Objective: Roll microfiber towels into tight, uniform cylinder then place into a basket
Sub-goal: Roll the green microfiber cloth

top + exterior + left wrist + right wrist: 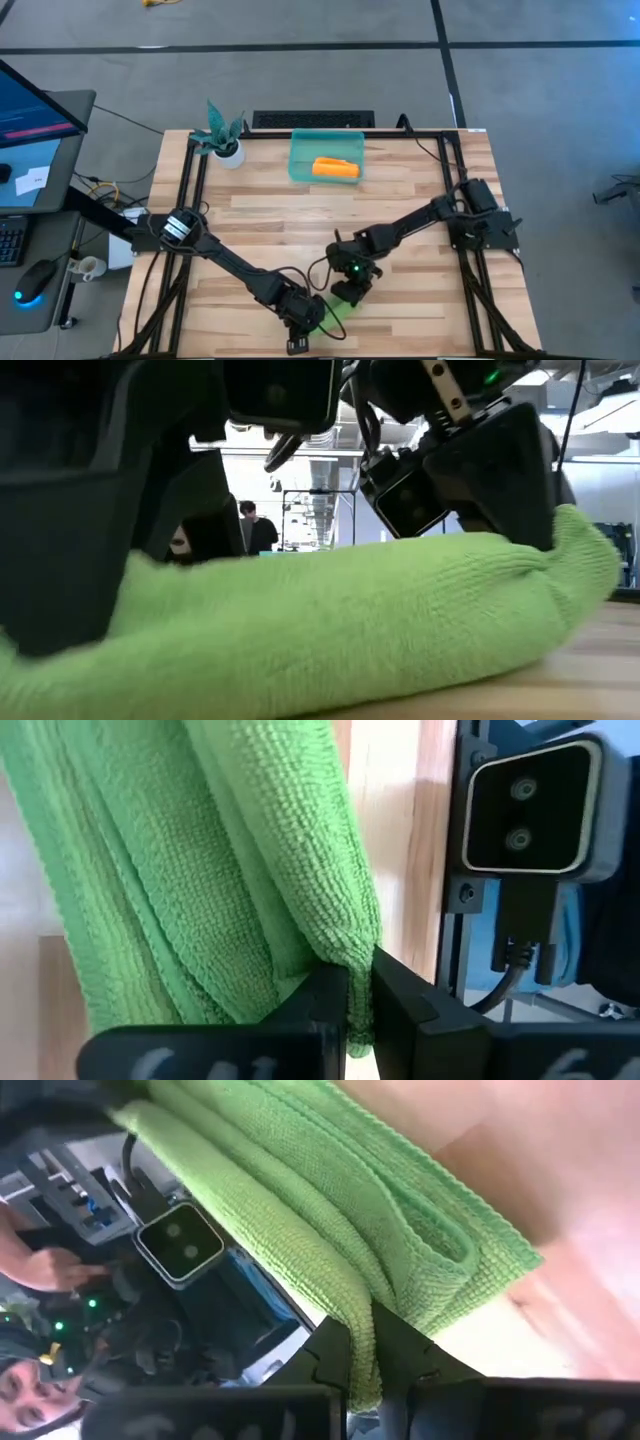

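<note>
Tension matters here: your left gripper (358, 1010) and right gripper (375, 1360) each have their fingers clenched on the green towel (335, 308) at the desk's near edge. Keep both ends level, roll evenly; the orange towel (336, 168) already lies in the basket (300, 150).

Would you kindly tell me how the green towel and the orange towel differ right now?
The green towel lies at the table's near edge, pinched by the left end effector and right end effector; the orange towel is untouched. The orange towel sits rolled in the teal basket; the green towel is on bare wood.
</note>
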Action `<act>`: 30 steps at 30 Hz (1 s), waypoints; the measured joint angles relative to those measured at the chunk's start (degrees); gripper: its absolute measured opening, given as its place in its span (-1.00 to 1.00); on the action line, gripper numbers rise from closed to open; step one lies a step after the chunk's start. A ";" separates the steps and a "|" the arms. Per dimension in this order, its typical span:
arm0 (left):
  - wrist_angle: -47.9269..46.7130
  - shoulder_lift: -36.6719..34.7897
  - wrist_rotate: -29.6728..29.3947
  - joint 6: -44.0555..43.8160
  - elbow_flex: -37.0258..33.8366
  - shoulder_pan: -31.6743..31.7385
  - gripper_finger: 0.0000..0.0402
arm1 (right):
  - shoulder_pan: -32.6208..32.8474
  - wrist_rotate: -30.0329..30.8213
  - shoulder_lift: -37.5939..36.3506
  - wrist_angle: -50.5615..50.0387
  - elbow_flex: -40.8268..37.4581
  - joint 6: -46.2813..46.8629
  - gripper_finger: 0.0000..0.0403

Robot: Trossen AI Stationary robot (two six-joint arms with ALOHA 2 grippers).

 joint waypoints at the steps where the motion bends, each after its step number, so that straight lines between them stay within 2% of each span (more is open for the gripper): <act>1: -0.12 -0.42 -0.49 0.29 0.00 0.00 -0.94 | -0.46 -0.26 0.00 -0.25 0.00 0.00 -0.79; 8: -7.63 -4.27 -10.39 3.12 0.00 -0.31 -0.93 | -3.10 -3.30 3.73 -0.56 -0.03 0.47 -0.79; 13: -8.96 -4.36 -11.77 3.85 -0.02 -0.37 -0.93 | -3.19 -6.13 6.11 0.46 0.13 0.25 -0.79; 19: -9.56 -4.36 -12.77 4.32 0.00 -0.42 -0.93 | -3.02 -5.67 6.05 0.33 0.07 -2.22 -0.76; 24: -10.41 -4.36 -12.99 4.33 0.00 -0.39 -0.93 | -2.02 -2.93 6.05 0.47 0.15 -4.40 -0.57; 30: -11.47 -4.36 -13.01 5.36 0.00 -0.37 -0.93 | -0.90 -1.24 6.11 1.32 0.17 -5.35 -0.19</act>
